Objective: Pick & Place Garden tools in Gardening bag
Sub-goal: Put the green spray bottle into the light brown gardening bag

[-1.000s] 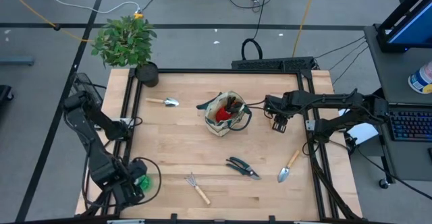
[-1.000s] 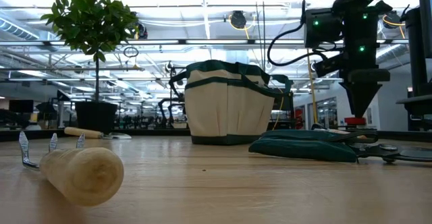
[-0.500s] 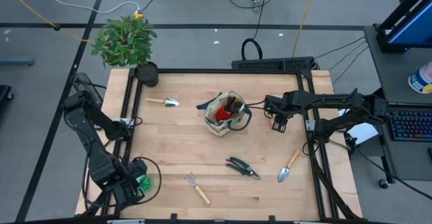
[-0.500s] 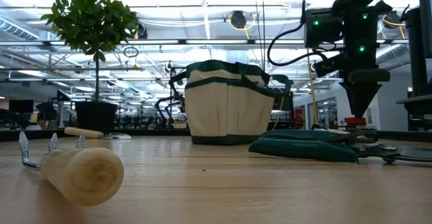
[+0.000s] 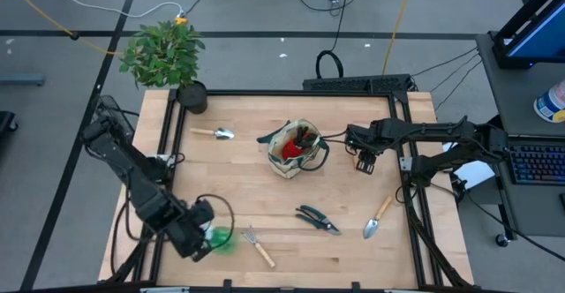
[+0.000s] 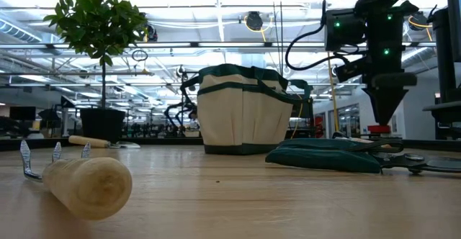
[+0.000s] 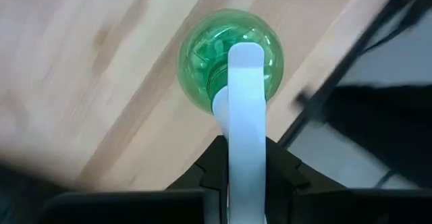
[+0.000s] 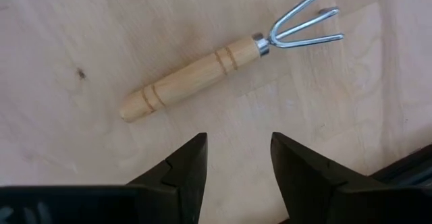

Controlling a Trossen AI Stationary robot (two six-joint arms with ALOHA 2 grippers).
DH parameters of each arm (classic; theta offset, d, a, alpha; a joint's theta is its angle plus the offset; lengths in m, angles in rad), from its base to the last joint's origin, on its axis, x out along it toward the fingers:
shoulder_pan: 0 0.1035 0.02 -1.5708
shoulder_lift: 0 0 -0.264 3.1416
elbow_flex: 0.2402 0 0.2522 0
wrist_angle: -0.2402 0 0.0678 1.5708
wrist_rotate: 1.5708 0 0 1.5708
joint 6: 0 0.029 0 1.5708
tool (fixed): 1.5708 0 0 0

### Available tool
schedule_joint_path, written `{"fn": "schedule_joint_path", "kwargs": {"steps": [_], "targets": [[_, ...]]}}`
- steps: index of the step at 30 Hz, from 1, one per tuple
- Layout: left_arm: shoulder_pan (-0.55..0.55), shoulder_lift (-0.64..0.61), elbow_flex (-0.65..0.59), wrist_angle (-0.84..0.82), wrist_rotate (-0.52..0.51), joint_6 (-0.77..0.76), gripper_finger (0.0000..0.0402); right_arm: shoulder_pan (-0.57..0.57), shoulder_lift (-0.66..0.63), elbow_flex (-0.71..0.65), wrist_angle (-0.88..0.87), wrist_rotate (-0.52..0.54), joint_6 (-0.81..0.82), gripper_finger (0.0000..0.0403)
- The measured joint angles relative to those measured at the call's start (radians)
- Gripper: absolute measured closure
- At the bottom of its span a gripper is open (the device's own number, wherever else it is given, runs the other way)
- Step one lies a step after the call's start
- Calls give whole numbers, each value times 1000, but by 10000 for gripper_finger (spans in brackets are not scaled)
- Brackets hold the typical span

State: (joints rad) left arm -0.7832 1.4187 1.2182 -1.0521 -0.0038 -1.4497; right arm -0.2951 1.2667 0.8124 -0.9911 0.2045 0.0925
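— The wooden table [image 5: 229,178] is looking busier at its near left corner. What is going on there?

— The left gripper [image 5: 201,237] is swinging inward from that corner. A second ago it was hanging over the table's edge. It is clamping the sprayer [image 7: 229,65] by its white head, with the green bottle hanging clear of the wood.

— So the sprayer is coming off the table?

— Yes, I judge it is being carried toward the bag [image 5: 296,148], which is sitting well apart, past the middle.

— Is anything lying in the way?

— The rake [image 5: 259,247] is lying just beside the gripper. The shears [image 5: 318,220] and the near trowel [image 5: 377,217] are waiting farther right. A raised path should be passing over them.

— And farther back?

— The right gripper [image 5: 365,161] is hovering beside the bag. Its jaws are standing apart and holding nothing, and a second rake [image 8: 196,82] is lying below it. If both arms go for the bag, they may be crowding each other.

— Beyond that?

— The far trowel [image 5: 214,133] is resting near the plant [image 5: 163,55] at the far left corner.
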Motion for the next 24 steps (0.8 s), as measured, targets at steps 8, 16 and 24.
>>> {"fn": "schedule_joint_path", "kwargs": {"steps": [8, 16, 24], "targets": [[164, -73, 0, 159, -173, 208, 350, 1, 0, 0, 0, -1, -3, 245], [355, -113, 9, 387, -327, 499, 350, 1, 0, 0, 0, -1, -3, 245], [505, -73, 123, 409, -363, 755, 350, 1, 0, 0, 1, -1, -3, 245]]}}
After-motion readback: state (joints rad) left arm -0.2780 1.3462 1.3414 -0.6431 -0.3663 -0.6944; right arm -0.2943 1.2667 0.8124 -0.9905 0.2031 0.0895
